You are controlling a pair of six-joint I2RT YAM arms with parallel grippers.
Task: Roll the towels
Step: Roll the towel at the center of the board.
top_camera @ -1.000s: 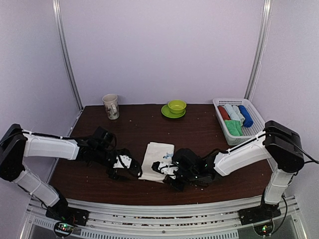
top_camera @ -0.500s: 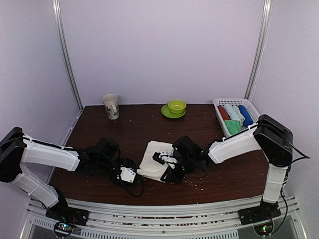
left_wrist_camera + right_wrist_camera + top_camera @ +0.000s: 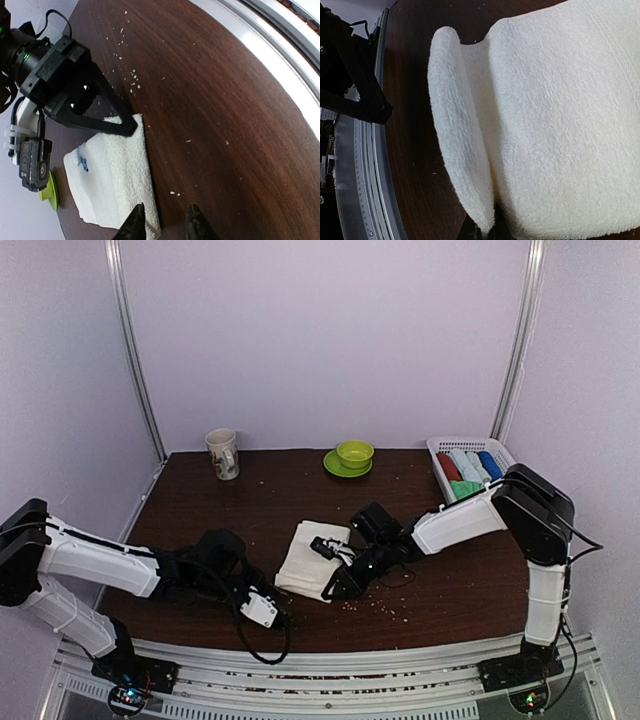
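The cream-white towel (image 3: 312, 552) lies folded at the table's middle front. My right gripper (image 3: 338, 582) is shut on its near right corner and holds that edge curled up over the rest of the towel (image 3: 560, 125); the right wrist view shows the fingertips (image 3: 482, 232) pinching the fold. My left gripper (image 3: 262, 608) is low by the near left corner, jaws narrowly apart. In the left wrist view one fingertip (image 3: 135, 222) overlaps the towel's (image 3: 110, 170) corner, the other is over bare wood. A green towel (image 3: 462, 490) shows in the basket, partly behind the right arm.
A white basket (image 3: 500, 455) at the back right holds red, pale blue and dark blue rolls. A mug (image 3: 222, 453) stands back left, a green bowl on a saucer (image 3: 354, 454) back centre. Crumbs dot the wood. The metal front rail (image 3: 280, 45) runs just in front of my left gripper.
My right gripper has carried the towel's near corner up and away from the front edge, curling it over. My left gripper slid toward the front edge and its jaws narrowed.
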